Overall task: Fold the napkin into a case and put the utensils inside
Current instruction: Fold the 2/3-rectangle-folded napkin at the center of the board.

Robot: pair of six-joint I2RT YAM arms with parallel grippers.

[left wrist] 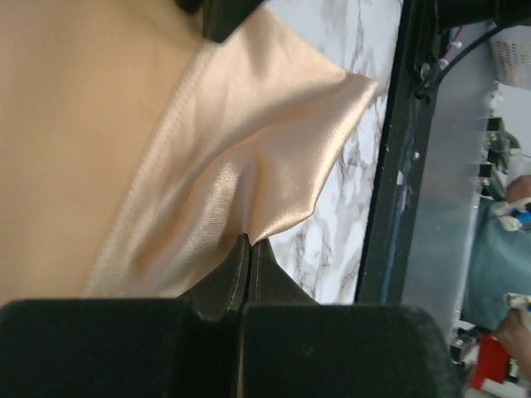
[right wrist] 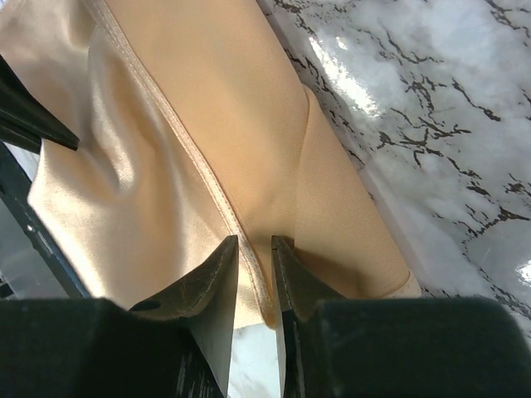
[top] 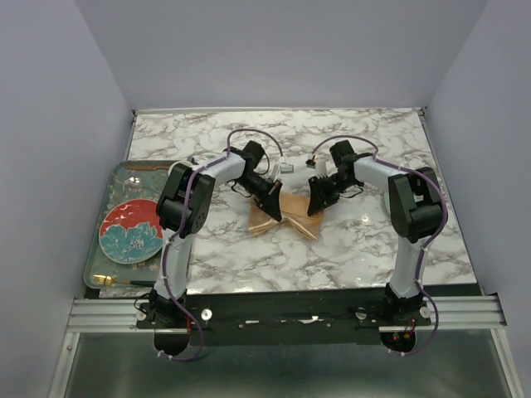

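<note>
Top external view: one napkin (top: pixel 279 217), peach-orange, lies bunched and part-folded mid-table (top: pixel 357 149), directly under both arm tips. The left gripper (top: pixel 274 209) is on its left part and the right gripper (top: pixel 316 205) on its right end. Both point down and inward, near each other.

Left wrist view: the jaws are fully closed and the fingertips (left wrist: pixel 241 267) meet on a shiny puckered fold of the cloth, which gathers up to the tips. So the cloth is pinched there. One corner of the cloth points away over the marble.

Right wrist view: the jaws are narrow and a hemmed edge of the cloth runs down between the two fingers (right wrist: pixel 212 282), filling the gap. This gripper has the cloth too. The matte face of the cloth spreads ahead, the satin face to the left.

Count:
- Napkins: 1
- Grippers: 2, both on the napkin
- Tray (top: pixel 124 171): 1, grey patterned, at the left table edge, well apart from the cloth
- Plate (top: pixel 130 230): 1, red and teal, on the tray
- Utensils (top: pixel 124 283): gold, along the tray's near edge; too small to count
</note>
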